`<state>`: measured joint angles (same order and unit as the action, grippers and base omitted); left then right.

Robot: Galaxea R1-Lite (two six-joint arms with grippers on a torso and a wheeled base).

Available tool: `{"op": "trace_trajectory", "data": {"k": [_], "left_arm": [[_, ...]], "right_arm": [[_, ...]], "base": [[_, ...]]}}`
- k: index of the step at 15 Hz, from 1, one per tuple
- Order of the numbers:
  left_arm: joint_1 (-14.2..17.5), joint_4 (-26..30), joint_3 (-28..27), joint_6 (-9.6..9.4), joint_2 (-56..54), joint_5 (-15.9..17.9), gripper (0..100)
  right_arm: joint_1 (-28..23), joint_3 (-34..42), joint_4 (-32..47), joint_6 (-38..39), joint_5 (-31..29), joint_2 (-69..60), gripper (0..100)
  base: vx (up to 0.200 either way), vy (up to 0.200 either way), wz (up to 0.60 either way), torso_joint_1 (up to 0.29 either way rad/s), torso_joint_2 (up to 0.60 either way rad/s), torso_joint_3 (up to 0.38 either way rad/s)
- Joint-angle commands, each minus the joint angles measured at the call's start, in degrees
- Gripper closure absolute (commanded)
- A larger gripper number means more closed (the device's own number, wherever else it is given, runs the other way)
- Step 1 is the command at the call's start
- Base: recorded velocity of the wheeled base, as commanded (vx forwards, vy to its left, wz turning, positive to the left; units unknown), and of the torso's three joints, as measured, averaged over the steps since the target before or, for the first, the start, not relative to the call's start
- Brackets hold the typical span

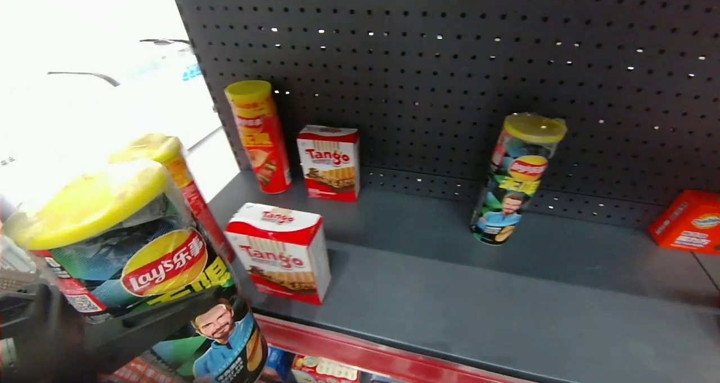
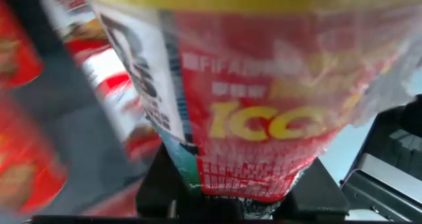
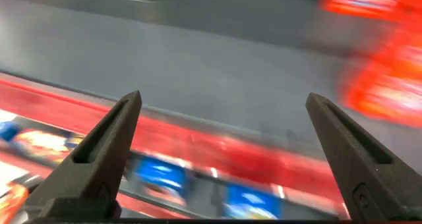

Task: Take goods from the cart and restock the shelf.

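My left gripper (image 1: 84, 332) is shut on a chip can (image 1: 140, 259) with a yellow lid and a green and black label, held at the lower left, in front of and left of the grey shelf (image 1: 450, 293). Seen from the left wrist, the same can (image 2: 264, 118) stands between the black fingers (image 2: 165, 184). A matching chip can (image 1: 517, 178) stands upright at the shelf's back right. My right gripper (image 3: 227, 158) is open and holds nothing, hovering over the shelf's red front edge (image 3: 217, 148).
On the shelf's left stand a red chip can (image 1: 259, 135), a wafer box (image 1: 329, 161) at the back and another wafer box (image 1: 281, 251) near the front. A second red can (image 1: 174, 169) is just behind the held one. An orange box (image 1: 689, 220) sits far right.
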<state>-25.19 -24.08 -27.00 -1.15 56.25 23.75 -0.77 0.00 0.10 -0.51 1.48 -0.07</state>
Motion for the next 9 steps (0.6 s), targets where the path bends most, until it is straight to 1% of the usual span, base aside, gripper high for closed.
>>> {"op": "trace_trajectory", "data": {"k": [1,4,9], "left_arm": [[0.14,-0.09,-0.16,0.00,0.00,-0.02,100],[0.31,-0.09,-0.07,0.00,-0.44,-0.02,100],[0.58,-0.01,0.37,0.18,-1.23,-0.46,100]], "right_arm": [[-0.02,0.00,-0.01,-0.02,0.02,0.07,0],[-0.02,0.00,-0.01,-0.02,0.02,0.07,0],[-0.02,0.00,-0.01,-0.02,0.02,0.07,0]], "base": [[0.000,0.000,-0.60,0.002,0.00,0.002],[0.000,0.000,-0.60,0.004,0.00,0.005],[0.000,0.000,0.00,0.000,0.00,0.000]]}}
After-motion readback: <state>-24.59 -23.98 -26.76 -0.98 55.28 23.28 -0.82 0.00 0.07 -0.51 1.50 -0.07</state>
